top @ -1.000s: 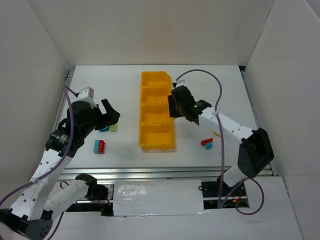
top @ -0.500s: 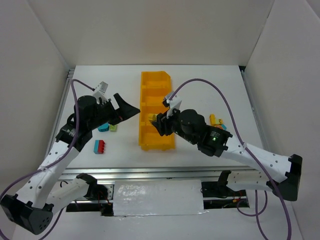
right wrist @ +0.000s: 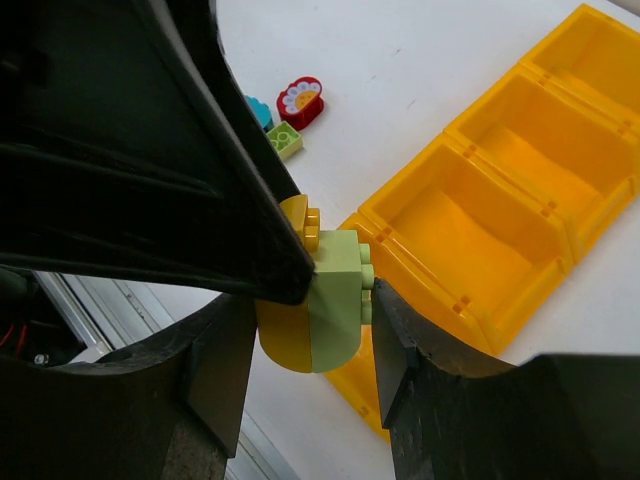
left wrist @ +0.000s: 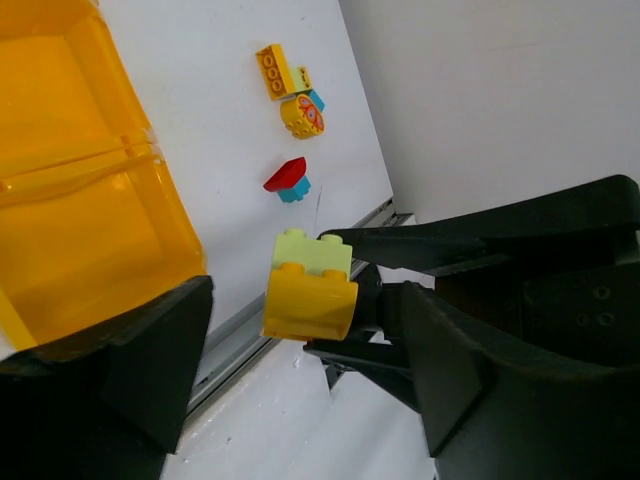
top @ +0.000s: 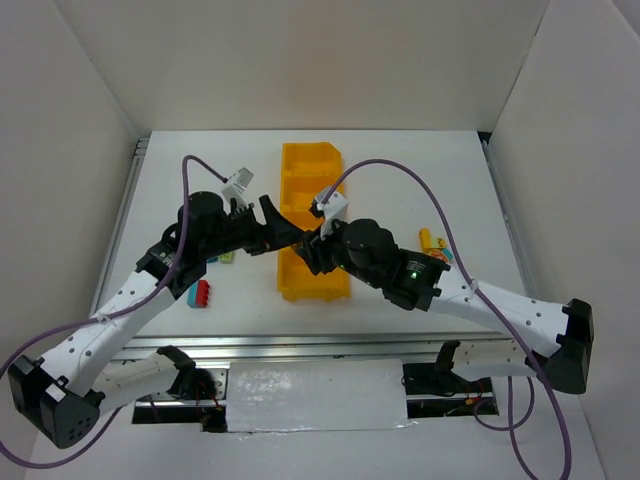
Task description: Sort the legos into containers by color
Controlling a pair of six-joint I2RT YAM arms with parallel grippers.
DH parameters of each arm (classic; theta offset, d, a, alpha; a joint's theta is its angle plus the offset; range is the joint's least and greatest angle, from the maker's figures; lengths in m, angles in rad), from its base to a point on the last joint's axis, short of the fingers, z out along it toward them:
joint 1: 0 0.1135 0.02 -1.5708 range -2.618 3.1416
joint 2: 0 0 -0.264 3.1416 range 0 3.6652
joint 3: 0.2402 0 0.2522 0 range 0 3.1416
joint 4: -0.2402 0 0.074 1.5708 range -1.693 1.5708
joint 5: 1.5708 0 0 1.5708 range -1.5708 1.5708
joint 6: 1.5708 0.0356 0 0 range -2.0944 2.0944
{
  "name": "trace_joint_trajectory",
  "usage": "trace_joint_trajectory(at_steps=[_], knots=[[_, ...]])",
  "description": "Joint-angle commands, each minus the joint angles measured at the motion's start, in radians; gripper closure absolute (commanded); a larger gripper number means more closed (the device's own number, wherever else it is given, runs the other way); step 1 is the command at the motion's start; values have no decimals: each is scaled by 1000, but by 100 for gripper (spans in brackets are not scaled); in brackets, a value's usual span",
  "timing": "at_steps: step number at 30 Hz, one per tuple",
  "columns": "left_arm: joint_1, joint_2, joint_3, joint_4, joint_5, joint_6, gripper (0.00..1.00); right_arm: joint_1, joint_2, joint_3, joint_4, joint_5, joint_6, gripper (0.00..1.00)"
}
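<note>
A yellow brick [left wrist: 310, 300] with a light green brick [left wrist: 313, 252] stacked on it hangs in the air, and my right gripper [right wrist: 310, 335] is shut on the pair. In the right wrist view the green half [right wrist: 340, 290] faces the bin. My left gripper [left wrist: 310, 350] is open, one finger [left wrist: 150, 360] on each side of the stack with gaps showing. Both grippers meet above the near end of the yellow-orange bin [top: 300, 160], whose compartments [right wrist: 470, 230] look empty.
Left of the bin lie a red and teal brick [top: 200, 295] and a green brick [top: 226, 257]. To its right are a yellow brick [left wrist: 273, 72], a round yellow piece [left wrist: 302, 115] and a red and teal piece [left wrist: 287, 180]. The table's metal front rail [top: 300, 345] runs close by.
My left arm has swung right from the left side of the table to the bin, and its jaws have narrowed a little. My right gripper moved toward the near compartments with the stack.
</note>
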Motion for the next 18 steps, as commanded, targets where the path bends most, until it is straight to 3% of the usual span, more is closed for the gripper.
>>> trace_joint_trajectory(at_steps=[1, 6, 9, 10, 12, 13, 15, 18], knots=[[-17, 24, 19, 67, 23, 27, 17, 18, 7, 62, 38, 24, -3, 100], [-25, 24, 13, 65, 14, 36, 31, 20, -1, 67, 45, 39, 5, 100], [-26, 24, 16, 68, 21, 42, 56, 20, -1, 64, 50, 32, 15, 100], [-26, 24, 16, 74, 27, 42, 73, 21, 2, 63, 53, 30, 17, 100], [-25, 32, 19, 86, 44, 53, 85, 20, 9, 58, 56, 24, 28, 100], [-25, 35, 22, 94, 72, 64, 99, 20, 9, 55, 58, 20, 31, 99], [-25, 44, 49, 67, 86, 111, 100, 20, 4, 29, 83, -2, 37, 97], [-25, 18, 45, 47, 43, 140, 100, 18, -22, -16, 107, -46, 51, 43]])
